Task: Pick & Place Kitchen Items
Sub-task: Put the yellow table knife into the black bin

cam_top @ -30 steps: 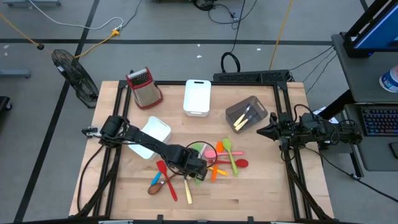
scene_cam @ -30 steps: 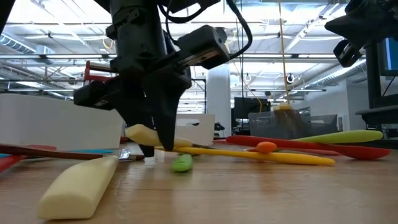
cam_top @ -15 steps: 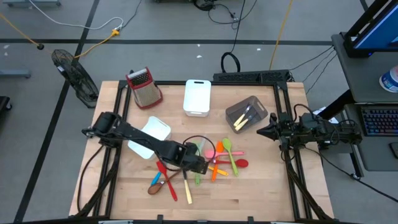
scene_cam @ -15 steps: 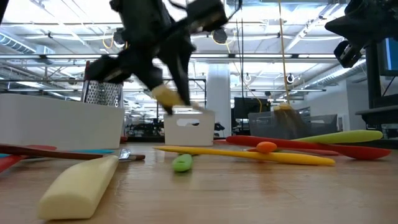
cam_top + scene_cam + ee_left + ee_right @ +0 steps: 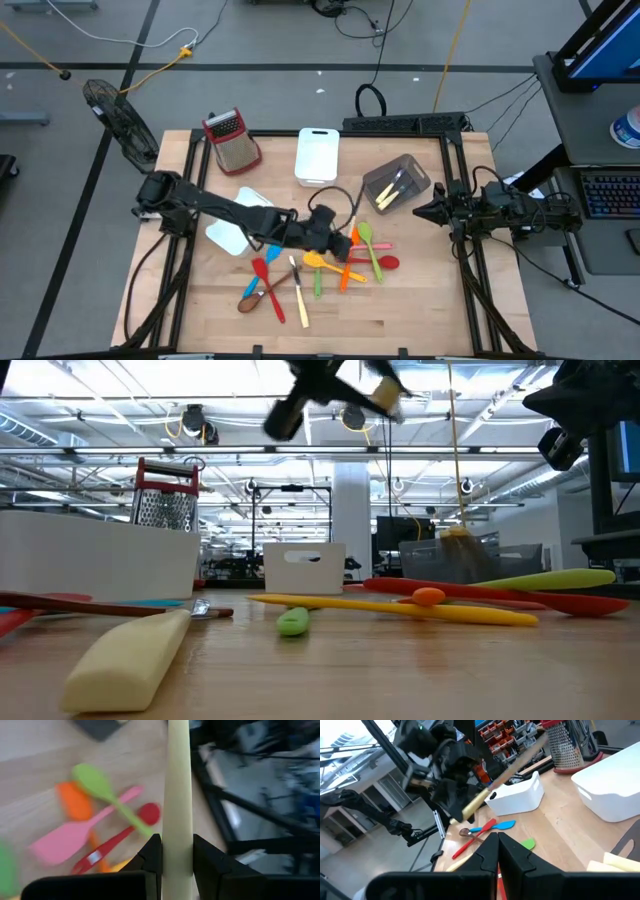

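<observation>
My left gripper [image 5: 330, 228] hangs above the middle of the table, shut on a long cream utensil [image 5: 177, 780]. The right wrist view shows that utensil [image 5: 479, 805] slanting in the air. The other kitchen items lie flat on the wood below and beside it: a green spoon [image 5: 368, 240], a red spoon [image 5: 385, 263], a pink spatula [image 5: 70, 840], a yellow one [image 5: 318, 262], a blue one [image 5: 270, 255] and a cream knife [image 5: 298, 300]. My right gripper [image 5: 425, 212] waits shut at the table's right edge. My left gripper pinches the cream utensil's handle [image 5: 177, 840] between its two fingers [image 5: 152, 855]. The fingers slant down toward the table's right side. The utensil sticks out ahead of the fingertips, lifted clear of the table.
A grey bin [image 5: 396, 183] holding cream utensils stands at the back right, near my right gripper. A white bin [image 5: 317, 156] stands at the back middle and another [image 5: 238, 220] on the left under my left arm. A metal grater [image 5: 232, 140] stands at the back left.
My left gripper has risen from the table with the cream utensil and gone toward the table's right and far side. It has tipped from pointing steeply down to a shallow slant. The utensil, which lay among the others, is now lifted clear.
</observation>
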